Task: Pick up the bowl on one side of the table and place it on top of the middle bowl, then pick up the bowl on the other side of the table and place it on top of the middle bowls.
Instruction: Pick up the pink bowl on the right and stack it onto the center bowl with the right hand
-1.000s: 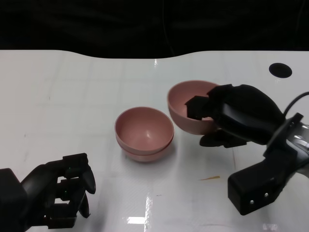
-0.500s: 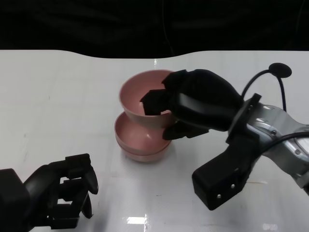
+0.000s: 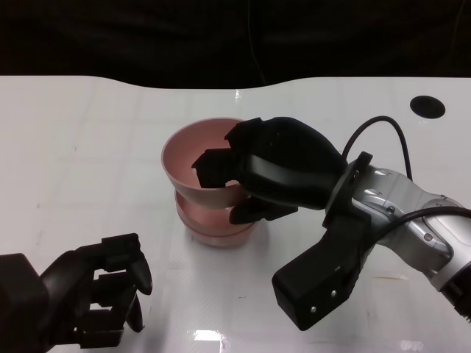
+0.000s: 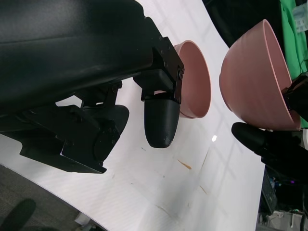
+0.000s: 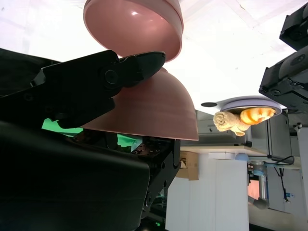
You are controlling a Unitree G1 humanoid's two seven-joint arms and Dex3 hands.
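- Left hand [image 3: 88, 298]: it sits low at the near left of the white surface [image 3: 88, 147], fingers curled in on nothing, well apart from the bowls. The left wrist view shows nothing between its fingers either. By my reading it has no part in the step in hand.
- Stacked bowls [image 3: 217, 220]: at the middle of the surface a pink stack stands, two rims showing one inside the other. Judging by that, the first side bowl is already in place and the second transfer is in hand.
- Held bowl [image 3: 199, 165]: a third pink bowl hangs just above the stack, tipped slightly, its mouth up. In the right wrist view its underside and the stack's rim are close; I cannot tell whether they touch, and the left wrist view shows a gap between them.
- Right hand [image 3: 276, 173]: it pinches the held bowl by the rim on the side nearer the right arm, with fingers [image 3: 217, 165] inside and a thumb under the outer wall.
- Next move, as a judgement: centre and level the held bowl over the stack, lower it until it nests, then spread the fingers and draw the hand away without dragging the rim.
- Risk, as I see it: a tilted release could leave the bowl cocked or nudge the stack.
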